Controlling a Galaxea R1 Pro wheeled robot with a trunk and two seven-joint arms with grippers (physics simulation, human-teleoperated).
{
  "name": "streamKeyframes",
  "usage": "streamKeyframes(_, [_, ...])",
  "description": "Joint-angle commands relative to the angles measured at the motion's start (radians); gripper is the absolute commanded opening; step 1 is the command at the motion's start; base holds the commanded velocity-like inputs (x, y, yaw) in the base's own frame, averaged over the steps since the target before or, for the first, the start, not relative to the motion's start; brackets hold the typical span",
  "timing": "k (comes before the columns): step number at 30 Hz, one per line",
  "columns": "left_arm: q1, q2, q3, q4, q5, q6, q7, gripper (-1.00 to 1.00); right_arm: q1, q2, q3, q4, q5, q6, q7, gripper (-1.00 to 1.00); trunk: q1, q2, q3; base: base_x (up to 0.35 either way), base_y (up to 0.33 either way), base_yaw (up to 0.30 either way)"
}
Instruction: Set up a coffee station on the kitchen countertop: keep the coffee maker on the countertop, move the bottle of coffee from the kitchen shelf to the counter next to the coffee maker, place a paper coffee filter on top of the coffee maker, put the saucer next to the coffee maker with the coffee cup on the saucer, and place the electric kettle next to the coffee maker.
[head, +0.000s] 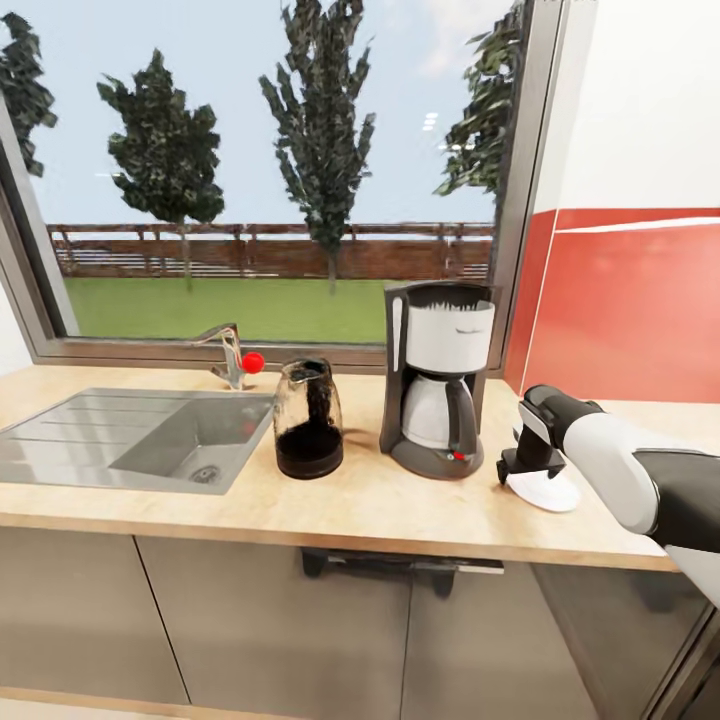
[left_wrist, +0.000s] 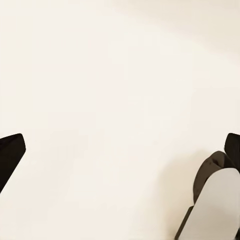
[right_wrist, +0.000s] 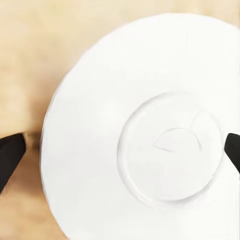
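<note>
The coffee maker (head: 440, 385) stands on the kitchen countertop (head: 380, 510), with the glass electric kettle (head: 307, 420) close on its left. To its right the white saucer (head: 548, 494) lies flat on the wood. My right gripper (head: 530, 468) hangs just over the saucer, pointing down at it. In the right wrist view the saucer (right_wrist: 140, 135) lies under the gripper (right_wrist: 120, 155), whose dark fingertips (right_wrist: 10, 155) stand wide apart at either side, open. My left gripper (left_wrist: 120, 150) is open too, facing a plain cream surface.
A steel sink (head: 140, 435) with a faucet (head: 230, 355) is set into the counter's left part. A large window runs behind the counter, and a red wall panel (head: 630, 300) is at the right. Grey cabinet fronts (head: 250, 620) are below.
</note>
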Motion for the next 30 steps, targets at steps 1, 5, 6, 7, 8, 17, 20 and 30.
streamKeyframes(1, [-0.001,0.0,-0.002,0.001,0.006,-0.002,-0.003,1.0,-0.001,0.0,0.002,0.002,0.01,0.001,0.01,1.0,-0.004,0.007,0.002,0.0,0.0,0.0])
streamKeyframes(5, [-0.001,0.001,-0.002,0.001,0.006,0.012,-0.003,1.0,-0.001,0.0,0.002,0.002,0.01,0.001,0.01,1.0,-0.019,0.035,0.015,0.0,0.0,0.0])
streamKeyframes(6, [-0.001,0.001,-0.002,0.0,0.006,0.017,-0.003,1.0,-0.001,0.0,0.002,0.002,0.01,0.001,0.01,1.0,-0.023,0.042,0.018,0.0,0.0,0.0])
streamKeyframes(7, [-0.001,0.001,-0.002,0.0,0.006,0.025,-0.003,1.0,-0.001,0.0,0.002,0.002,0.011,0.001,0.01,1.0,-0.027,0.049,0.021,0.0,0.0,0.0])
streamKeyframes(8, [-0.001,0.001,-0.002,0.0,0.006,0.03,-0.003,1.0,-0.001,0.0,0.002,0.002,0.011,0.001,0.01,1.0,-0.031,0.056,0.024,0.0,0.0,0.0])
streamKeyframes(17, [-0.001,0.001,-0.002,-0.001,0.006,0.039,-0.003,1.0,-0.001,-0.002,0.002,0.002,0.012,0.001,0.012,1.0,-0.065,0.119,0.052,0.0,0.0,0.0])
streamKeyframes(20, [-0.001,0.001,-0.002,-0.001,0.006,0.039,-0.003,1.0,-0.001,-0.006,0.002,0.002,0.013,0.001,0.012,1.0,-0.077,0.14,0.062,0.0,0.0,0.0])
streamKeyframes(30, [-0.001,0.001,-0.002,-0.002,0.005,0.04,-0.003,1.0,-0.001,-0.018,0.006,-0.008,0.013,0.001,0.018,1.0,-0.115,0.21,0.093,0.0,0.0,0.0])
